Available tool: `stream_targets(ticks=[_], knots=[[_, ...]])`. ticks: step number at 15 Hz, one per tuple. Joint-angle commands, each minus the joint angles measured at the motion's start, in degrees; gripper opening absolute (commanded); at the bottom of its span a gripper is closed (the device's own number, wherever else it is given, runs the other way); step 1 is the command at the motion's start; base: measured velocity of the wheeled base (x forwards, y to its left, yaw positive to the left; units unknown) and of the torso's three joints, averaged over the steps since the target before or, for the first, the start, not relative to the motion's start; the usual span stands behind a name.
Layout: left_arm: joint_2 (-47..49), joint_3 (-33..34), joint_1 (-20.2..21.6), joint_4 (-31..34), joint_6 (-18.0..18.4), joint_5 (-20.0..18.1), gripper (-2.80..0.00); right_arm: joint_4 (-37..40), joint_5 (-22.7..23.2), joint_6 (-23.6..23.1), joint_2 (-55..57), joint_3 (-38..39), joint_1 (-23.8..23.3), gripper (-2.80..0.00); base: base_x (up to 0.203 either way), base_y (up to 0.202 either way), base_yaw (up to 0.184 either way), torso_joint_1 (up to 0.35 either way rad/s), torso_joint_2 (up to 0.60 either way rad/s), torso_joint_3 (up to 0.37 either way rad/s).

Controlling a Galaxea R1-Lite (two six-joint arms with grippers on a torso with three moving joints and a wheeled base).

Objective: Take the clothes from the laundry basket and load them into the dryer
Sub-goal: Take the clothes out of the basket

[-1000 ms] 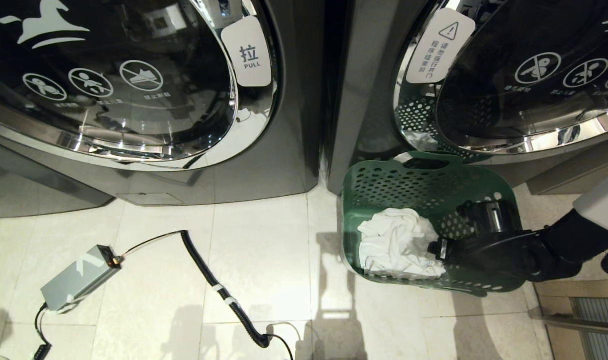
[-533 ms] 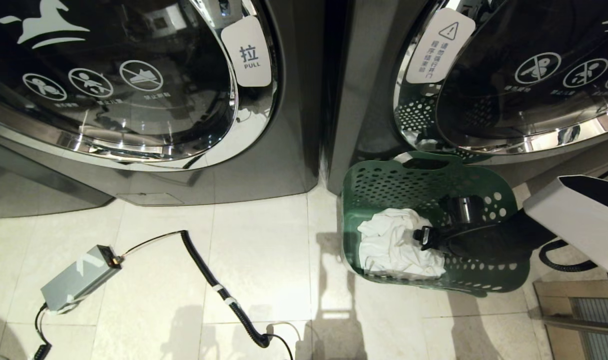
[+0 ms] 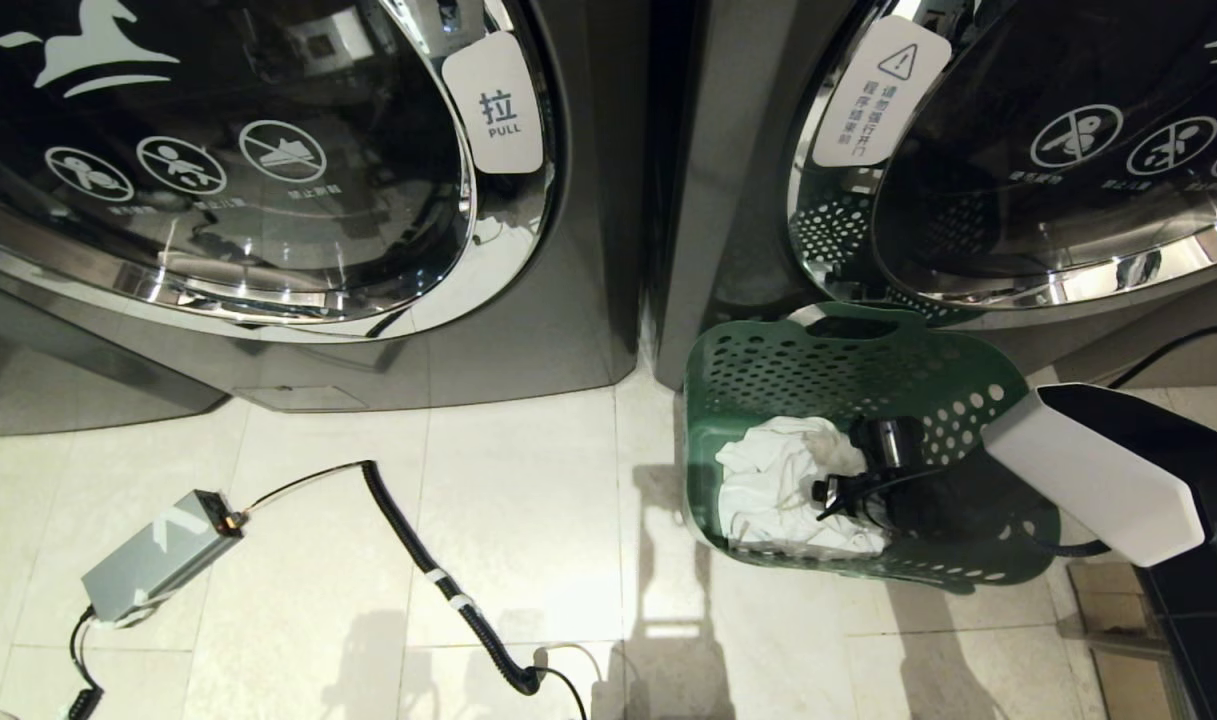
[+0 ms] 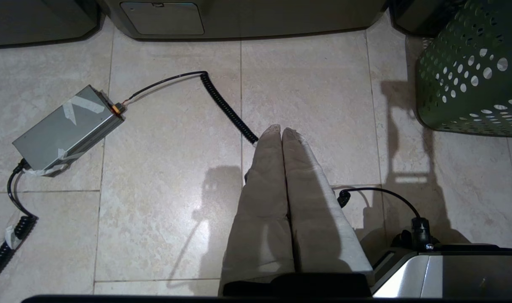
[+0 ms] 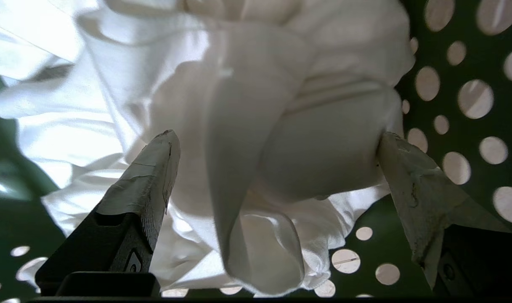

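We see the right gripper (image 5: 277,143) inside the laundry basket (image 3: 768,370), fingers spread around white cloth (image 5: 239,105) — its far folds hidden; left gripper (image 4: 281,132) pressed together.

Right tool (image 5: 277,147) reaches down, jaws spread wide — left tool (image 4: 281,139) parked, fingers pressed together.

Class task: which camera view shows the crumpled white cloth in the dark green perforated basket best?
The right wrist view: the crumpled white cloth fills it, folds clear. The head view shows it smaller, in the dark green perforated plastic basket, partly behind the arm. The left wrist view shows none.
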Motion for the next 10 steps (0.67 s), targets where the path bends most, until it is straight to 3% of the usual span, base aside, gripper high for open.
stream_targets(ticks=[1, 5, 10], knots=[[-0.01, 0.00, 0.01, 0.01, -0.04, -0.01, -2.80, 0.15, -0.06, 0.14, 2.53, -1.19, 0.09, 0.00, 0.000, 0.000, 0.000, 0.000, 0.00, 0.000], [-0.01, 0.08, 0.01, 0.01, 0.05, 0.04, -2.80, -0.30, -0.12, 0.53, 5.37, -5.74, 0.00, 0.00, 0.000, 0.000, 0.000, 0.000, 0.00, 0.000], [-0.01, 0.09, 0.01, 0.01, -0.03, 0.04, -2.80, -0.86, -3.64, 0.46, 8.07, -7.85, 0.09, 0.00, 0.000, 0.000, 0.000, 0.000, 0.00, 0.000]])
